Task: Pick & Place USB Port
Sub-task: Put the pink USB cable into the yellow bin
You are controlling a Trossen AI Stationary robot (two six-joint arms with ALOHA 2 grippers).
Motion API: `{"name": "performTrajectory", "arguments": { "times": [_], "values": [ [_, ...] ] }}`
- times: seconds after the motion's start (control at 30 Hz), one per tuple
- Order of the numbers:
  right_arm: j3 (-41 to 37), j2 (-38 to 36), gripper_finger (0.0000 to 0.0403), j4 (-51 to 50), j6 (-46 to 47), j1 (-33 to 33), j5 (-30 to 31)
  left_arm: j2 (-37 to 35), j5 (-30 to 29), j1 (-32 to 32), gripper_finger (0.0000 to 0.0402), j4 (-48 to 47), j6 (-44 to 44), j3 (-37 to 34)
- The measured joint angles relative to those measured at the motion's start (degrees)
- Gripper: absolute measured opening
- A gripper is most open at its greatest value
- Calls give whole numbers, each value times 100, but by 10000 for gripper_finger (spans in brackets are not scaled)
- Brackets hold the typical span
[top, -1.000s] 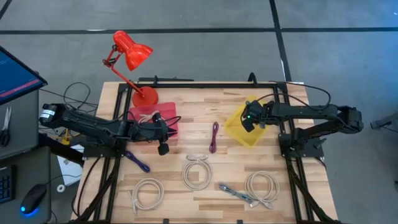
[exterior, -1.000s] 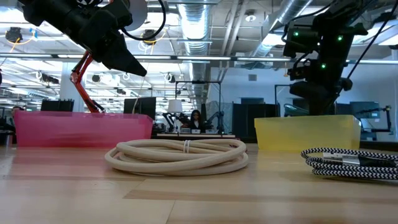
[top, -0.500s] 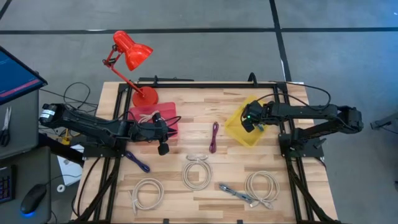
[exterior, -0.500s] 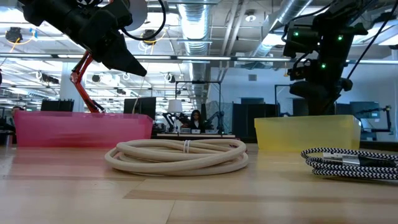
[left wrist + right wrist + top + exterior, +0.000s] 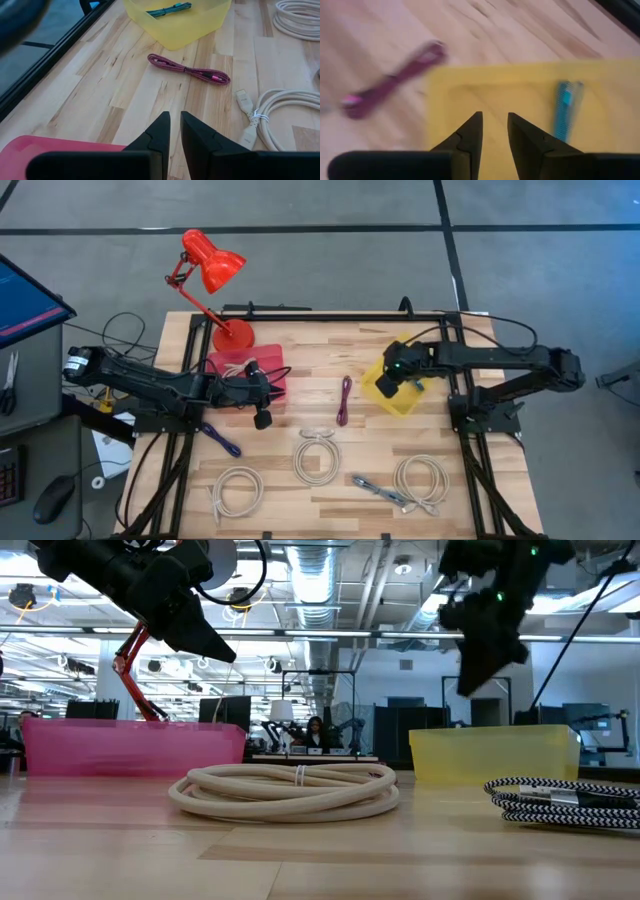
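Right gripper [image 5: 493, 131]: above the yellow bin [image 5: 398, 402], over its 9 o'clock rim; fingers slightly parted, nothing between them
Teal cable [image 5: 566, 110]: lying inside the yellow bin, apparently dropped off already; seen plainly from the right wrist and, farther off, from the left wrist
Maroon cable [image 5: 344, 399]: bare table at centre, just at 9 o'clock of the yellow bin; long axis running 12 to 6 in the overhead view; my guess for the next pick
Nearer arm: right, by a clear margin; cable lies at 9 o'clock of its gripper
Left gripper [image 5: 173, 129]: hovering by the pink bin [image 5: 269, 368], at its 5 o'clock corner; fingers nearly together, holding nothing
Hard to tell: which end of the maroon cable carries the plug; right wrist view smeared, so detail there is poor
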Motion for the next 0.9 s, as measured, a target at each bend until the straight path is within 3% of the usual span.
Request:
{"name": "performTrajectory", "arguments": {
  "times": [0.17, 0.33, 0.57, 0.9],
  "values": [
    [288, 0, 83, 641, -611, 336, -451, 0, 0, 0, 43, -2, 0, 0],
    [327, 0, 83, 1774, -2023, 694, -1005, -1, 0, 0, 43, -2, 0, 0],
    [327, 0, 83, 2516, -3643, 992, -991, 0, 0, 0, 43, -2, 0, 0],
    [327, 2, 80, 2881, -3598, 958, -944, -1, 0, 0, 43, 0, 0, 0]
  ]
}}
